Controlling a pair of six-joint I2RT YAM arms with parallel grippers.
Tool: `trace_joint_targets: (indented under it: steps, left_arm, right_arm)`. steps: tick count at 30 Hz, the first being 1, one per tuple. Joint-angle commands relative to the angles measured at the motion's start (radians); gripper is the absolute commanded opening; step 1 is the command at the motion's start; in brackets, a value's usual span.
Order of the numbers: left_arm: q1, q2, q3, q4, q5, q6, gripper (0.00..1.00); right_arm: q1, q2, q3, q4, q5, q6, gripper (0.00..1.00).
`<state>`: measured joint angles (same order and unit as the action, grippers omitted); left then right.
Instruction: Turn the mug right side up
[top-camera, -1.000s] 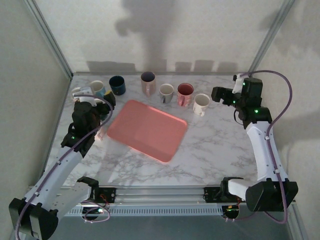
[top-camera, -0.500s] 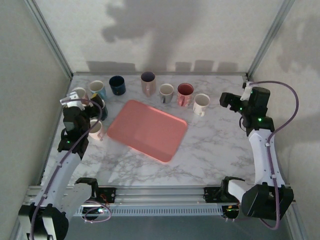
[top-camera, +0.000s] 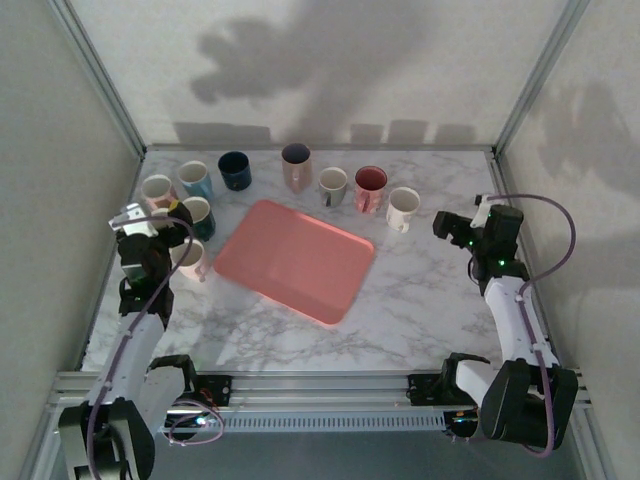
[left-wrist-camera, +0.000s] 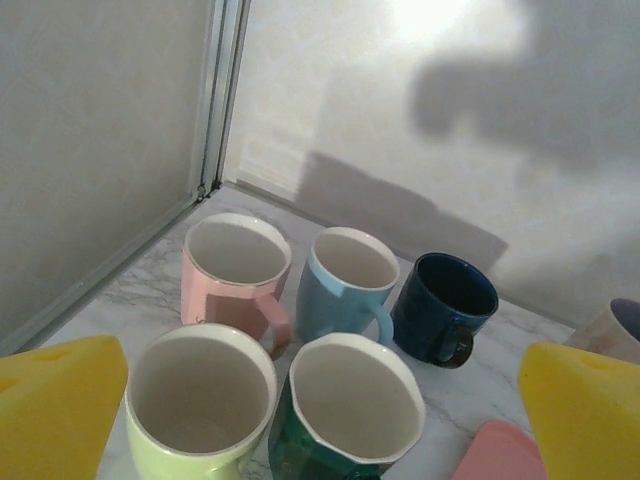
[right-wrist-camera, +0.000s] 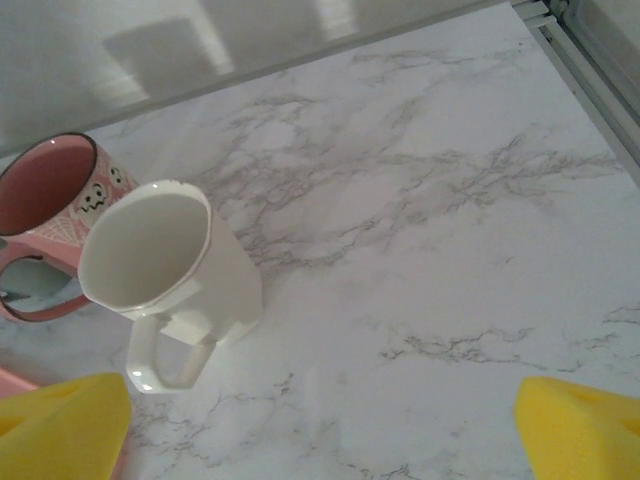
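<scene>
top external view: the mug (top-camera: 190, 260) stands upright just left of the pink tray (top-camera: 295, 260); my left gripper (top-camera: 148, 222) and right gripper (top-camera: 443, 226), either side of that tray, gape open, empty.

"What's the left arm doing?"
"My left arm rises from its base and leans forward. The left end effector (top-camera: 138, 228) is up at the top, its yellow fingers (left-wrist-camera: 58, 405) spread wide and empty."
"And the right?"
"My right arm stands steeply. The right end effector (top-camera: 452, 226) points inward, its fingers (right-wrist-camera: 582, 428) equally wide and empty."
</scene>
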<state>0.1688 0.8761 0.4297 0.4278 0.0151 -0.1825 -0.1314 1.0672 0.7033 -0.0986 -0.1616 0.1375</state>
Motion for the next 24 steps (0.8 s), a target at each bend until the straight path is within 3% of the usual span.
trace_joint_targets:
  steps: [1, 10, 15, 24]
  left_arm:
    - [0.02, 0.047, -0.033, 0.13, 0.05, 0.029, 0.99]
    - [0.02, 0.191, -0.157, 0.406, 0.077, 0.038, 0.99]
    - [0.018, 0.32, -0.185, 0.548, 0.056, 0.018, 0.98]
    - [-0.005, 0.438, -0.215, 0.704, 0.051, 0.034, 0.97]
  right_arm:
    - [-0.004, 0.006, -0.056, 0.137, 0.0, -0.038, 0.99]
    - [0.012, 0.018, -0.164, 0.309, 0.039, -0.053, 0.99]
    - [0.069, 0.035, -0.181, 0.354, 0.097, -0.089, 0.99]
    - [0.152, 0.186, -0.24, 0.576, 0.156, -0.127, 0.99]
